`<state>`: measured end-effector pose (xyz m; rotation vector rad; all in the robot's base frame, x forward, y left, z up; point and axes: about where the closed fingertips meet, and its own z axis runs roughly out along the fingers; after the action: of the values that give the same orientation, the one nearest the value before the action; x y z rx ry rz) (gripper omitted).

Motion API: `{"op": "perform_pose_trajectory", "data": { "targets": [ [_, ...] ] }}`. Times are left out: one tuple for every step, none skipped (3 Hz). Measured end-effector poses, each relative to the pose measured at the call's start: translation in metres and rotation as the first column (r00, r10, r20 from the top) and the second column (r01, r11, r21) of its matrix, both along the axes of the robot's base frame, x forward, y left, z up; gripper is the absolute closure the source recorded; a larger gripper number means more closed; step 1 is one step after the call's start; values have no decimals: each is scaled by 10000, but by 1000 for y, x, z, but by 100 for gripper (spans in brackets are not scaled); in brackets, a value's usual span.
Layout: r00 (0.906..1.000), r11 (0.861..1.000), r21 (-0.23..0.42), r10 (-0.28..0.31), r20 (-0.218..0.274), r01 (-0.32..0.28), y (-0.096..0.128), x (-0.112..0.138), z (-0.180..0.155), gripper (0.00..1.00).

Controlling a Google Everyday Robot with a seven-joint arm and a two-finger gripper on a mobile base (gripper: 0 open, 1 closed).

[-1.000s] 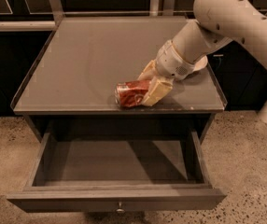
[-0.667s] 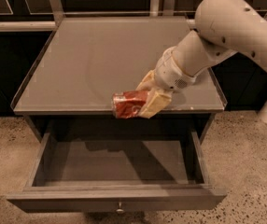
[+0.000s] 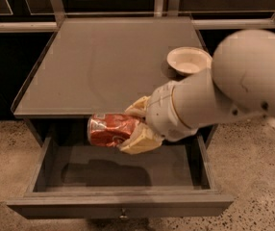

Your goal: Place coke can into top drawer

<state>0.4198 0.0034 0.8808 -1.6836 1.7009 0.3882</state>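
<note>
The coke can (image 3: 110, 129) is red with silver ends and lies on its side in the air. My gripper (image 3: 133, 127) is shut on the coke can, with one cream finger above it and one below. It holds the can over the back of the top drawer (image 3: 118, 203), just in front of the cabinet's front edge. The drawer is pulled out and open, with a small metal knob (image 3: 123, 214) at the centre of its front panel. The can's shadow falls on the drawer floor.
A cream round bowl (image 3: 189, 60) stands at the right side of the grey cabinet top (image 3: 104, 66). My white arm (image 3: 233, 90) reaches in from the right, over the cabinet's right front corner. Speckled floor lies around the cabinet.
My gripper has lifted the can off the cabinet top and carried it forward, over the open drawer. The bowl, hidden by the arm before, now shows.
</note>
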Motion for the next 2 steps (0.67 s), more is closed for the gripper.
{"op": "perform_pose_trajectory", "data": {
  "targets": [
    [9947, 9940, 582, -950, 399, 926, 26, -39, -15, 100],
    [9697, 9635, 1171, -2439, 148, 2406, 3, -54, -75, 100]
  ]
}}
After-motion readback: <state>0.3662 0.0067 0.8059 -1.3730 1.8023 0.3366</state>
